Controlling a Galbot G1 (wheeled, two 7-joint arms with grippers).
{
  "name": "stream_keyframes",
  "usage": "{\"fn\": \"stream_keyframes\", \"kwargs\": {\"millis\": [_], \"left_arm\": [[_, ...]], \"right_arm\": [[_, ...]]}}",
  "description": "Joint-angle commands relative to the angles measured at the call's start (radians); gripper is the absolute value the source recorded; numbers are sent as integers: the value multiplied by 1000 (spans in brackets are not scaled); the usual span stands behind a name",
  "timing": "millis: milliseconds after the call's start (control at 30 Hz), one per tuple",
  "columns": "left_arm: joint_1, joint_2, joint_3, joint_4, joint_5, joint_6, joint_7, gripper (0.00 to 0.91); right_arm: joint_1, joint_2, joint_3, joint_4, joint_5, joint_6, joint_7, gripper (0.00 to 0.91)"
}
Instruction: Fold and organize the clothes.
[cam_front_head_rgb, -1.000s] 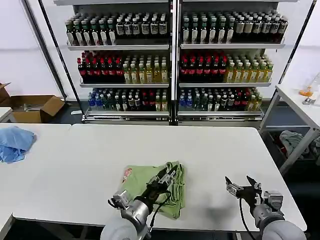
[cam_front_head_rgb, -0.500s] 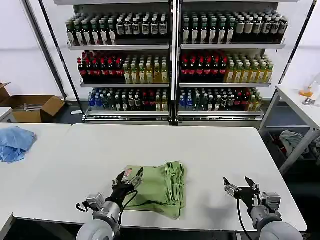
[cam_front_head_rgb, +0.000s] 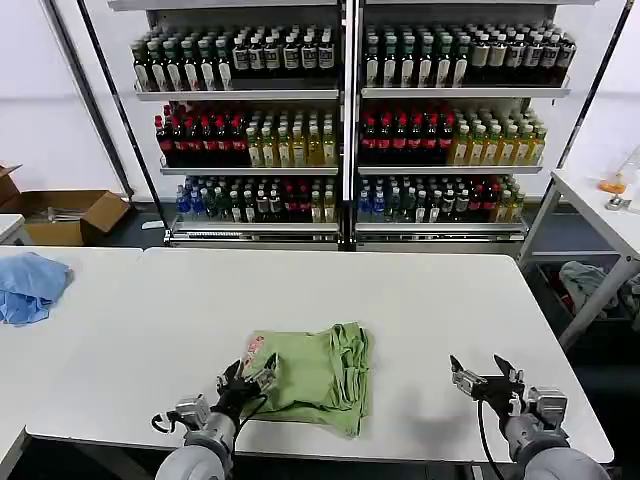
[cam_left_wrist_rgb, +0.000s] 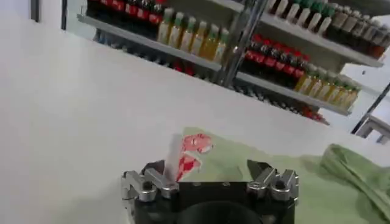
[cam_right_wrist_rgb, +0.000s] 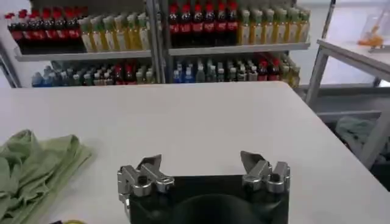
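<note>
Beside shirt (cam_front_head_rgb: 318, 372), blue cloth (cam_front_head_rgb: 30, 285).

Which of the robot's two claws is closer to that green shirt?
Left. The left end effector sits open at the green shirt's near-left corner; the right end effector waits open over bare table, well apart.

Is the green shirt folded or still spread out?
Folded: the green shirt lies as a compact rectangle on the table, layered edges bunched at one side.
</note>
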Motion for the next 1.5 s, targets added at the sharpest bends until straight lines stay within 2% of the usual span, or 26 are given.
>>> {"fn": "stream_keyframes", "kwargs": {"millis": [33, 67, 100, 133, 667, 933, 1233, 1367, 1500], "left_arm": [[5, 6, 3, 29, 6, 22, -1, 856], [14, 6, 6, 11, -23, 24, 2, 302], [18, 5, 7, 6, -33, 23, 6, 71], [25, 3, 9, -10, -64, 22, 12, 30], [14, -24, -45, -29, -296, -23, 56, 30], [3, -59, -72, -14, -476, -5, 77, 20], [14, -97, -103, -29, -537, 3, 77, 30], [-2, -75, -197, -68, -558, 15, 63, 20], [-3, 12, -324, -140, -555, 28, 35, 20]], "right_arm": [[-8, 1, 7, 9, -1, -1, 0, 907], [-9, 2, 8, 11, -1, -1, 1, 907], [-9, 3, 9, 11, -1, -1, 1, 907], [-9, 4, 9, 13, -1, -2, 2, 907], [-22, 15, 15, 25, -5, -3, 6, 907], [-23, 6, 21, 37, -1, -4, 9, 907], [-29, 3, 26, 44, 2, -4, 8, 907], [-29, -2, 29, 45, 7, -3, 7, 907], [-28, -17, 35, 45, 20, -3, 6, 907]]}}
